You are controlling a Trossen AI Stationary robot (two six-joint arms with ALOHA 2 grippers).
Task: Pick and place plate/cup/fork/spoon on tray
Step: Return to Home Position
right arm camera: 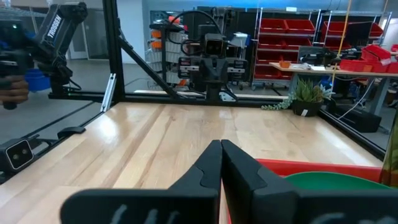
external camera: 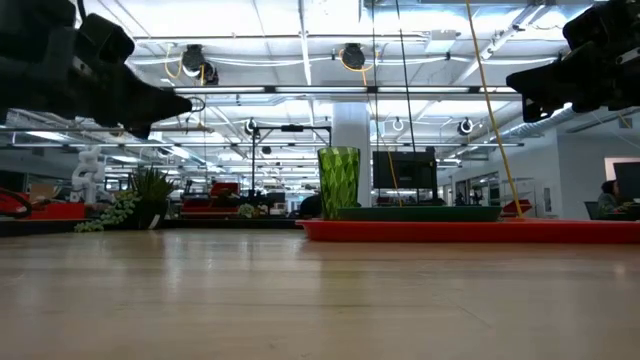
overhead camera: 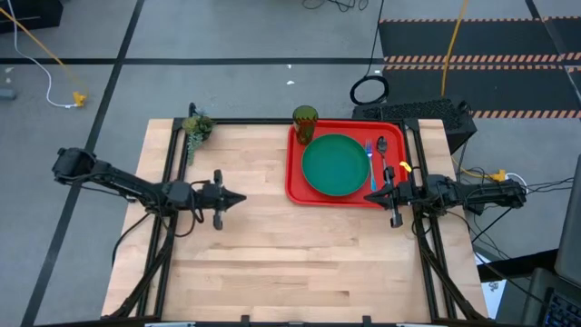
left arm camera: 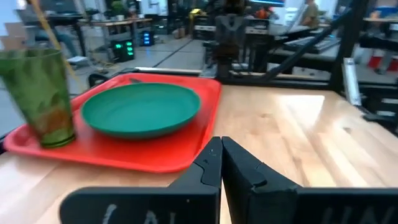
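Note:
The red tray lies at the table's far right. The green plate rests flat in its middle; it also shows in the left wrist view. The olive cup stands upright on the tray's far left corner, also seen in the low view. The fork and the spoon lie side by side on the tray, right of the plate. My left gripper is shut and empty, above the table's left part, pointing right. My right gripper is shut and empty, above the tray's near right corner, pointing left.
A small green plant clump sits at the table's far left corner. Black frame rails run along the left and right sides. Bare wood spreads across the table's middle and near half.

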